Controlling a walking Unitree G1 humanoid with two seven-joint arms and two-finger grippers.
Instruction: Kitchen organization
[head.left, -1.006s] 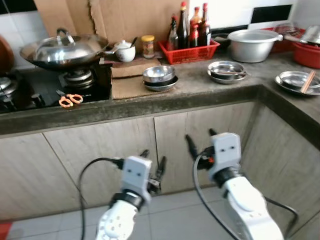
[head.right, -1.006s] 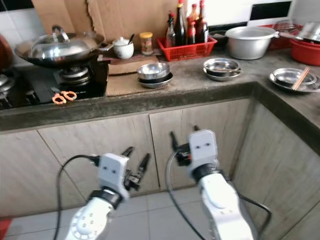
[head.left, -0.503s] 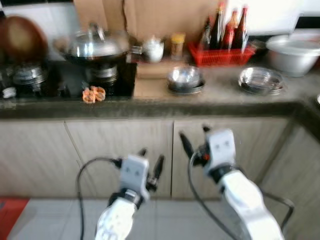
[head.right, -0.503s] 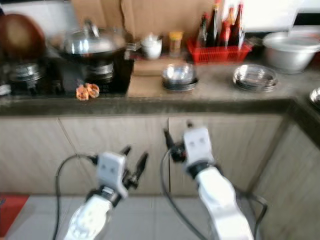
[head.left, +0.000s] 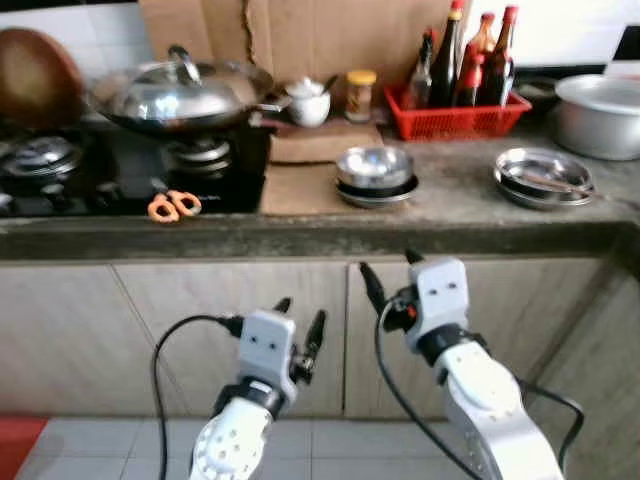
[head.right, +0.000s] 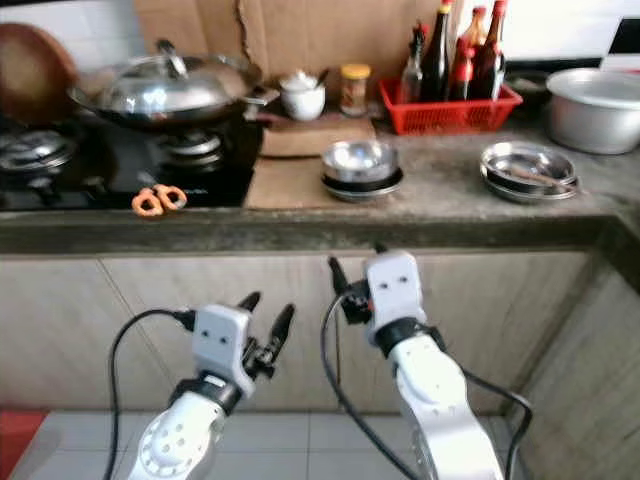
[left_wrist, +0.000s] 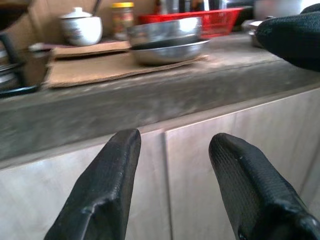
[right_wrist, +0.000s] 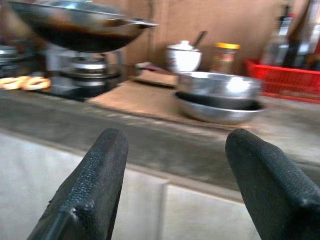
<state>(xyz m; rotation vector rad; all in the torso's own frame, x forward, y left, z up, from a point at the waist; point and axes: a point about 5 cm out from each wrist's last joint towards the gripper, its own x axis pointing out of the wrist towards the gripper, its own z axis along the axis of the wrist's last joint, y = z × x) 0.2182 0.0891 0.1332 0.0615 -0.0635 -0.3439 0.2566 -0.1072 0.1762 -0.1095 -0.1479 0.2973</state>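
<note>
Approach stage: both claws empty, held above tabletop height, just in front of the edge.

The left claw and right claw stood open before the counter; reaching forward seemed next; stacked steel bowls sat nearest on the tabletop, contents unclear; beyond, the red basket held bottles; the wok stayed lidded.

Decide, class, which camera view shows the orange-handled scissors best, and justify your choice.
The left eye view: the scissors lie sharp and whole on the black stove's front edge. The right eye view shows them similarly; in the right wrist view they are a blurred orange shape at the edge.
</note>
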